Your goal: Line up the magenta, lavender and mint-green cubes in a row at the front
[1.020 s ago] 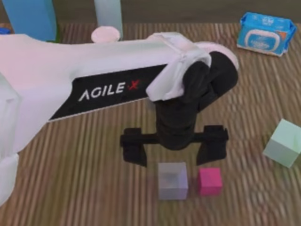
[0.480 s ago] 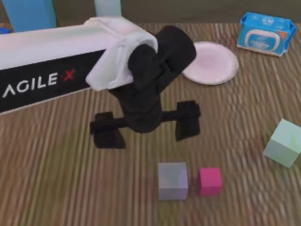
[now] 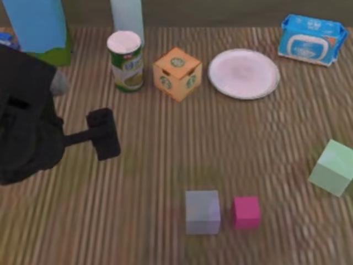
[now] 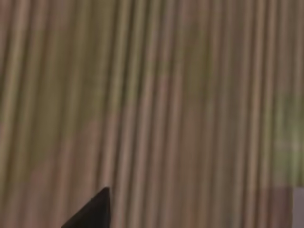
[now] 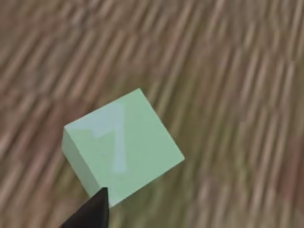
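Observation:
The lavender cube (image 3: 202, 211) and the smaller magenta cube (image 3: 245, 212) sit side by side near the front middle of the table, a narrow gap between them. At the right edge, farther back, the mint-green cube (image 3: 332, 167) lies turned at an angle. In the right wrist view the mint-green cube (image 5: 121, 145) is close below, and one dark fingertip (image 5: 95, 211) overlaps its near corner. My right gripper is open and out of the top view. My left gripper (image 3: 60, 141) is open and empty at the far left, one finger (image 3: 103, 134) sticking out.
Along the back stand a blue carton (image 3: 36, 25), a pale bottle (image 3: 127, 14), a green can (image 3: 126, 61), an orange box (image 3: 177, 73), a pink plate (image 3: 244, 73) and a blue wipes pack (image 3: 312, 38).
My left arm has swung away from above the lavender and magenta cubes to the far left, gripper still open. The cubes have not moved; the can and orange box are uncovered.

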`<action>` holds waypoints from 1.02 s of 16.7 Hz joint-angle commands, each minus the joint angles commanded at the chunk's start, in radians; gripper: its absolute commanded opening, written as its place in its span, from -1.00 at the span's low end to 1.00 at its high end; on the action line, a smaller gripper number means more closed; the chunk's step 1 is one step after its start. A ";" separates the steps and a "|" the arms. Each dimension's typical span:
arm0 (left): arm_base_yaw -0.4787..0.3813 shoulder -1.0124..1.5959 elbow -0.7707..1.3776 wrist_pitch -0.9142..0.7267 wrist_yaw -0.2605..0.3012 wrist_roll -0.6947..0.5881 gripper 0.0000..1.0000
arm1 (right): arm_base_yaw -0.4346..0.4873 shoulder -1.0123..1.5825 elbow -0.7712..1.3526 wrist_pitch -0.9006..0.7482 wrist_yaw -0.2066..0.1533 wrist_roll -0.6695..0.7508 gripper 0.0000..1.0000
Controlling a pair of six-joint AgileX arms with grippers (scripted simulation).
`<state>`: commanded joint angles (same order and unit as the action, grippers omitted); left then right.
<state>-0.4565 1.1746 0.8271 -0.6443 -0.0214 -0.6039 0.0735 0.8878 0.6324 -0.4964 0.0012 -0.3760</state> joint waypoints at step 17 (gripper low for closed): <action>0.476 -1.175 -0.827 0.644 0.021 0.604 1.00 | 0.083 0.980 0.697 -0.536 -0.001 -0.413 1.00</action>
<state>0.0200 0.0000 0.0000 0.0000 0.0000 0.0000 0.1563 1.8676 1.3289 -1.0321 0.0007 -0.7886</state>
